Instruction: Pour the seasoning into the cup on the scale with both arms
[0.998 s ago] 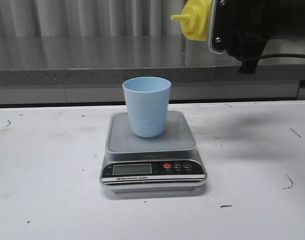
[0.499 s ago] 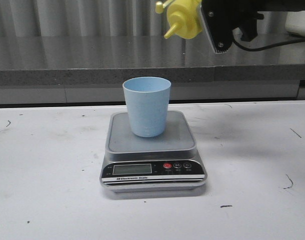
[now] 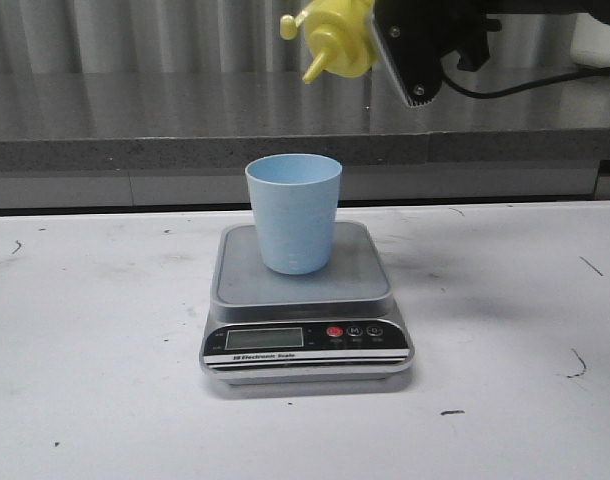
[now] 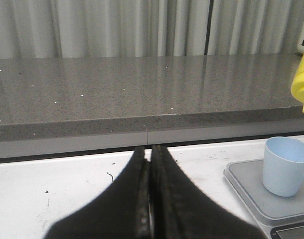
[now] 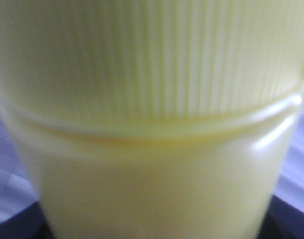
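Note:
The pale blue cup (image 3: 294,212) stands upright on the silver-grey scale (image 3: 305,300) at the table's middle. My right gripper (image 3: 410,45) is shut on the yellow seasoning bottle (image 3: 340,38), held high above the cup and tipped, its nozzle pointing down and left. The bottle fills the right wrist view (image 5: 152,124), hiding the fingers. The left wrist view shows the cup (image 4: 286,166), the scale (image 4: 251,191) and the bottle's nozzle (image 4: 303,87) above them. My left gripper (image 4: 148,149) is shut and empty, high over the table to the left of the scale.
A grey stone ledge (image 3: 185,130) runs along the back of the white table (image 3: 95,350), with a curtain behind it. The scale's display and red button (image 3: 334,332) face the front.
My right gripper has carried the bottle leftward toward a spot above the cup and tilted it further, the nozzle now pointing more downward. The cup and scale have not moved.

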Tool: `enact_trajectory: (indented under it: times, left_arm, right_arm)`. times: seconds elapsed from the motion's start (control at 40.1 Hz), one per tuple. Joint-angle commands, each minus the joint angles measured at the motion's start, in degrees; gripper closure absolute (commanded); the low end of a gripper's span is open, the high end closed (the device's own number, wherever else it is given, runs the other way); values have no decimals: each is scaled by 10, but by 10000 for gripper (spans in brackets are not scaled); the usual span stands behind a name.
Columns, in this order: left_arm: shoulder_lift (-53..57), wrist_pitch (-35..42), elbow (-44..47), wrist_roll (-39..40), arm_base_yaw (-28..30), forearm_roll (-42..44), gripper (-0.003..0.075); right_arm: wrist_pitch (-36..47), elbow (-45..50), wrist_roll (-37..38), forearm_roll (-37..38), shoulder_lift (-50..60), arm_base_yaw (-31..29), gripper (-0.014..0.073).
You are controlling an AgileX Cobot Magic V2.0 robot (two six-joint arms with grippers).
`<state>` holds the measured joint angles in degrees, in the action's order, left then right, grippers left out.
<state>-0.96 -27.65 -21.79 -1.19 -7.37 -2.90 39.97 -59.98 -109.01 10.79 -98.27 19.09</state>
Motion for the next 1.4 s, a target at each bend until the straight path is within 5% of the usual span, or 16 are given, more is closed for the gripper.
enact_trajectory:
  times: [0.0,0.175,0.374,0.549,0.873,1.372]
  left_arm:
    - [-8,50,-15,6,0,-5,740]
    - [-8,50,-15,6,0,-5,740]
    - [-8,50,-15,6,0,-5,740]
    - [-8,50,-15,6,0,-5,740]
    - [-8,50,-15,6,0,-5,740]
    - [-8,50,-15,6,0,-5,740]
  right_arm:
    - [63,-24,69,-62,35,-1,517]
    - [63,-24,291,-224,35,-1,517]
    - [43,-24,570,-497,35,-1,518]
    - [-18,-24,699,-705,35,-1,518]
    - [-126,-24,701,-702,35,-1,518]
    - [-95,-24,700,-685,36,-1,518]
